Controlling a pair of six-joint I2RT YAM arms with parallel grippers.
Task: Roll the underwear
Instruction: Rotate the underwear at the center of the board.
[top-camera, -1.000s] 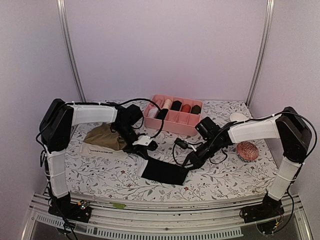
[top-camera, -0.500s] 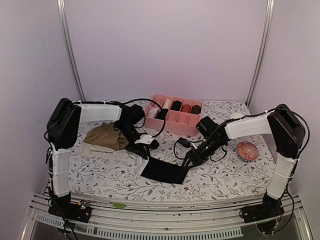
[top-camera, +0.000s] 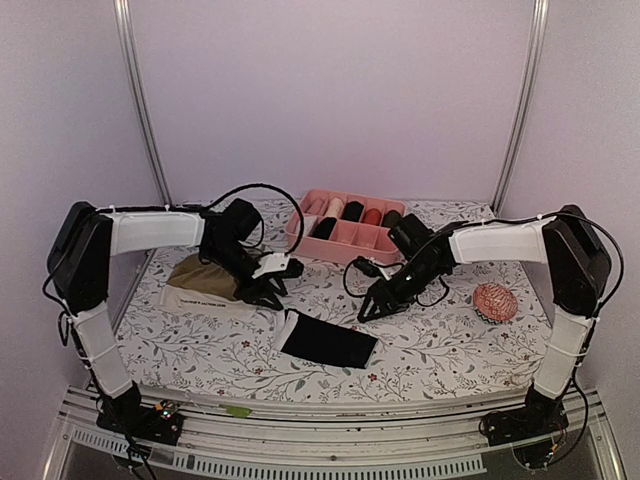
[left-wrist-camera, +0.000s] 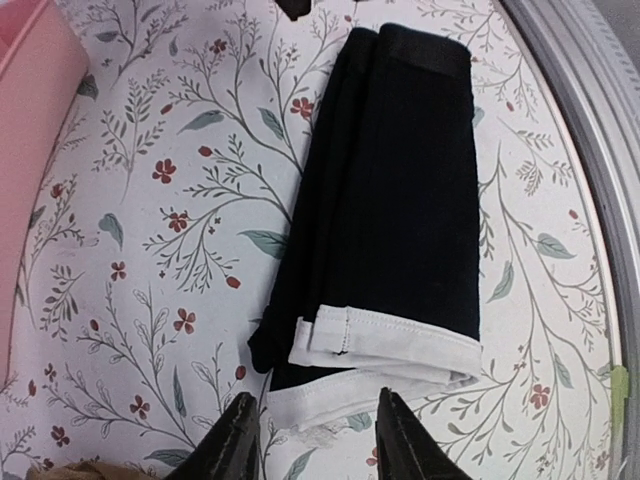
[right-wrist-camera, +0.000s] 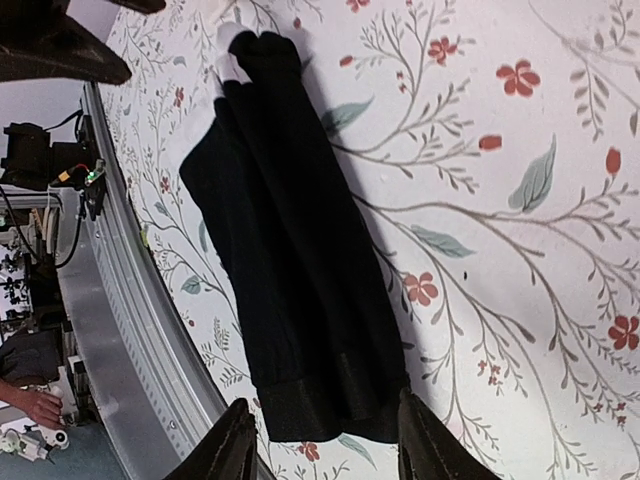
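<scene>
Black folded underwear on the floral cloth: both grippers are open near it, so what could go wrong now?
The black folded fabric underwear lies loose, its white-trimmed end curled and uneven, so a roll begun there may skew. It sits close to the grey metal front rail; a push might slide it over.

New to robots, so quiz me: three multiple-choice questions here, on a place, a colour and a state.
1. Where is the black underwear? A) folded flat on the table B) hanging from an arm C) atop the ball
2. What colour is the divided box? A) green B) pink C) blue
3. How are the left tool and right tool? A) both clamped on cloth B) one clamped C) both open, empty
Answers: A, it lies flat on the patterned top; B, its walls are pink; C, wrist views show each tool parted, nothing gripped.
</scene>
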